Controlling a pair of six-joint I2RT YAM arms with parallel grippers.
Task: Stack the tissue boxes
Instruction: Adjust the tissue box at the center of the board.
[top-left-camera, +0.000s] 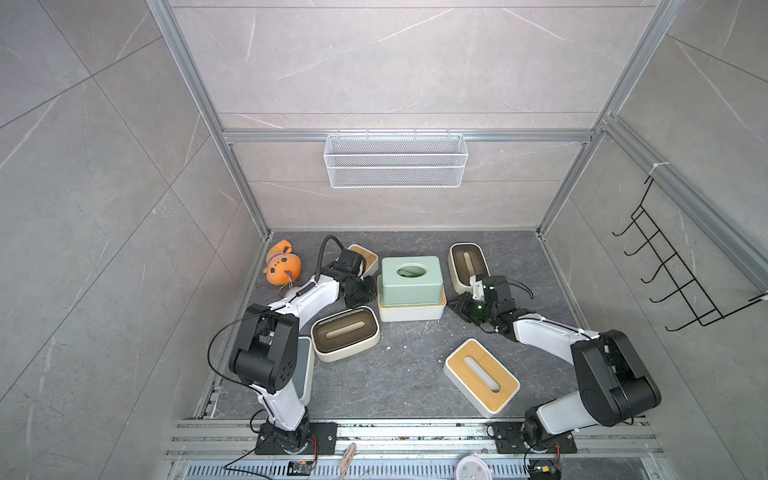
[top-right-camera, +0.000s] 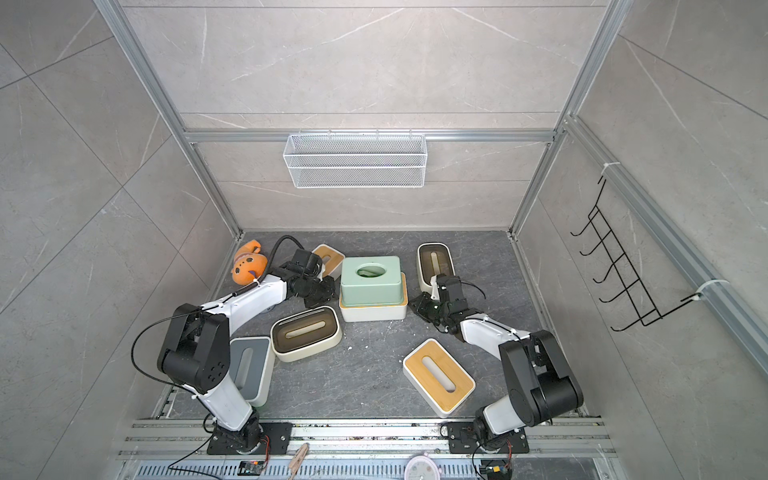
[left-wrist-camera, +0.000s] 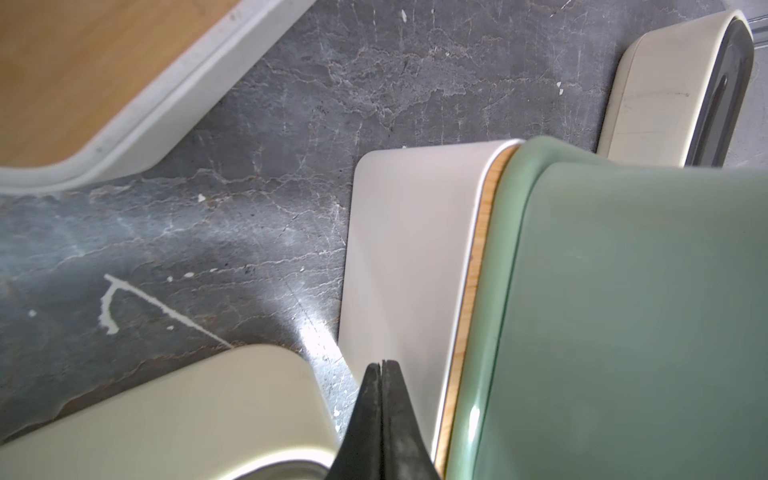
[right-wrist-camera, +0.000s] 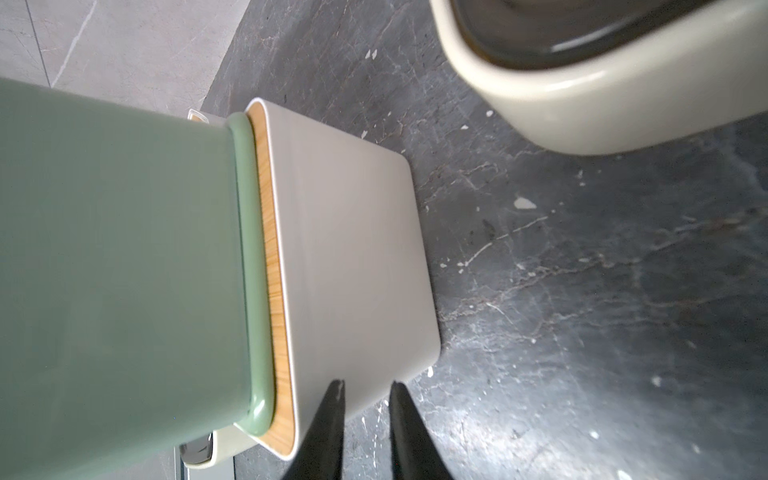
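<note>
- Seven task items share the dark veined counter (top-left-camera: 407, 374); all show in both top views.
- Centre of the frame: the pale green box (top-left-camera: 410, 278) stands upright on the lower white box (top-left-camera: 411, 312). A thin strip of that box's bamboo lid shows along the right and near edges of the green base.
- Left hand (top-left-camera: 367, 296): low, just beside the left side of the stack. In the left wrist view (left-wrist-camera: 382, 365) its black fingers (left-wrist-camera: 370, 415) are pressed tip to tip with nothing between them, in front of the white box's side wall. Contact with the wall cannot be told.
- Right hand (top-left-camera: 454, 306): low, just beside the right side of the stack. In the right wrist view (right-wrist-camera: 365, 386) its fingers (right-wrist-camera: 328, 440) stand a narrow gap apart and hold nothing. One overlaps the white box's bottom corner; contact cannot be told.
- Second bamboo-lidded box (top-left-camera: 366, 254): upper left of the stack, partly hidden behind the left wrist.
- Third bamboo-lidded box (top-left-camera: 482, 376): lower right of the frame, turned at an angle, well apart from the stack.
- Upper cream box (top-left-camera: 467, 266), brown lid: right of the stack, beyond the right hand.
- Lower cream box (top-left-camera: 345, 332), brown lid: near the stack's lower left corner, apart from it.
- Grey-lidded box (top-right-camera: 249, 370): lower left of the frame, partly under the left arm.
- Not task items: orange plush toy (top-left-camera: 282, 266) in the counter's far left corner, wire mesh basket (top-left-camera: 395, 160) on the back wall, black hook rack (top-left-camera: 681, 266) on the right wall.
</note>
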